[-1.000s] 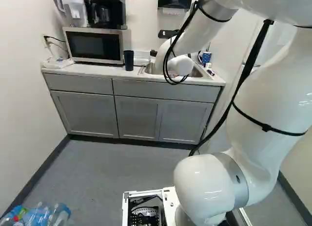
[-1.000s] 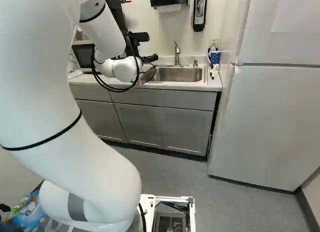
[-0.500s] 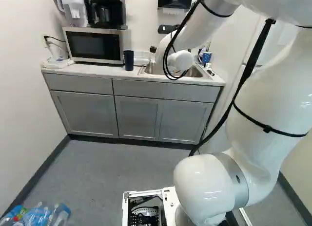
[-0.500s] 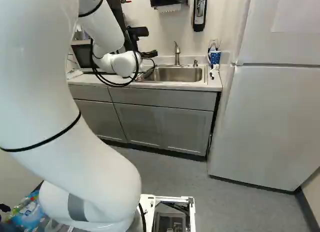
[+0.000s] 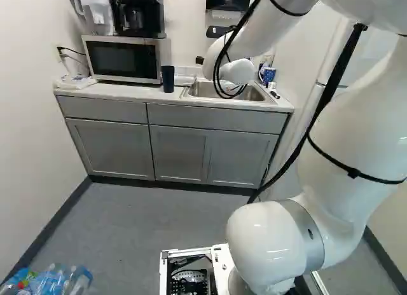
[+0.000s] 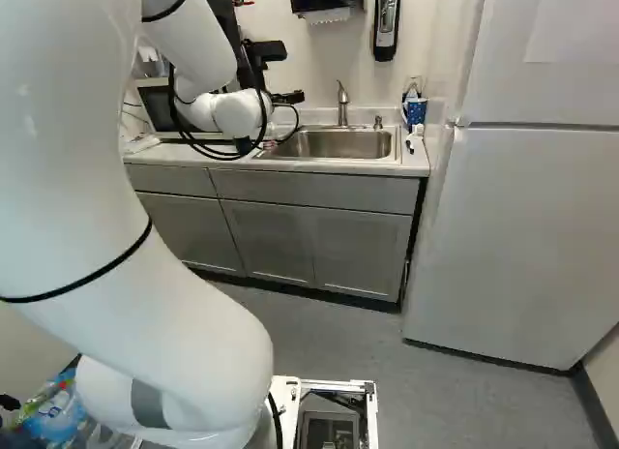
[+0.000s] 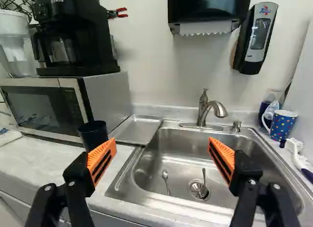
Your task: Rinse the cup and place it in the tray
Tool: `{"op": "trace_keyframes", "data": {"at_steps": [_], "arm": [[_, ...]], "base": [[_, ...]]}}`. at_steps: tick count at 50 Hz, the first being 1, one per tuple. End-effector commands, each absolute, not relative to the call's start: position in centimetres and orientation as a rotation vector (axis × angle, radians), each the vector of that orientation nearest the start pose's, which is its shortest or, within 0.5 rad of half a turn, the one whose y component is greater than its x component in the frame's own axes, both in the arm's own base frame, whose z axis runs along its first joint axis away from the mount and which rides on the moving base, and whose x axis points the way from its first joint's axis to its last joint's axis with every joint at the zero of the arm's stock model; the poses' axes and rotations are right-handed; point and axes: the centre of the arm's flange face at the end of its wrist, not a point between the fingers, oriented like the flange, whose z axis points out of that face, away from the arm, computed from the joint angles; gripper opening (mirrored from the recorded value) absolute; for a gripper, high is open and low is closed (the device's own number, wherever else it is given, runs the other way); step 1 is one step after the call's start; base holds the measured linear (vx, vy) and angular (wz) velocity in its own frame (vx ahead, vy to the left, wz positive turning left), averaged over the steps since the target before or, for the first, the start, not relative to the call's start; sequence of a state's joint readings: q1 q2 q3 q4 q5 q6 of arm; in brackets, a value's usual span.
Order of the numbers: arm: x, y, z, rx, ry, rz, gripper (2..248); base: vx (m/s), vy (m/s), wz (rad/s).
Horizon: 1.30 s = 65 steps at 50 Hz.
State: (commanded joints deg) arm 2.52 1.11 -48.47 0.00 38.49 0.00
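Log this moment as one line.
gripper: open, holding nothing | dark cup: upright on counter, beside tray | sink: utensils inside | placement: not done

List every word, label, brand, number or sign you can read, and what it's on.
Coffee maker: brand lettering near the top, a brand name I don't read out.
Wall dispenser: a small logo near the top, also not read out.
Microwave: any panel markings are too small to read.
Dark cup, metal tray: no print seen.
No readable numbers or signs.
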Motion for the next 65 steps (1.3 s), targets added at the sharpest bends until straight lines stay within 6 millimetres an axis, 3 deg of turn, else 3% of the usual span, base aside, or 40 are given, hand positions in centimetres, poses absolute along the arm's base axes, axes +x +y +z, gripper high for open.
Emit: {"op": "trace_keyframes", "data": {"at_steps": [56, 65], "arm": [[51.2, 2.2, 63.9, -2.238, -0.048, -2.162, 247], [51.2, 2.2, 63.9, -2.238, -0.048, -2.162, 247]], "base": [[0.0, 0.0, 0.0], [0.0, 0.0, 0.0]]}}
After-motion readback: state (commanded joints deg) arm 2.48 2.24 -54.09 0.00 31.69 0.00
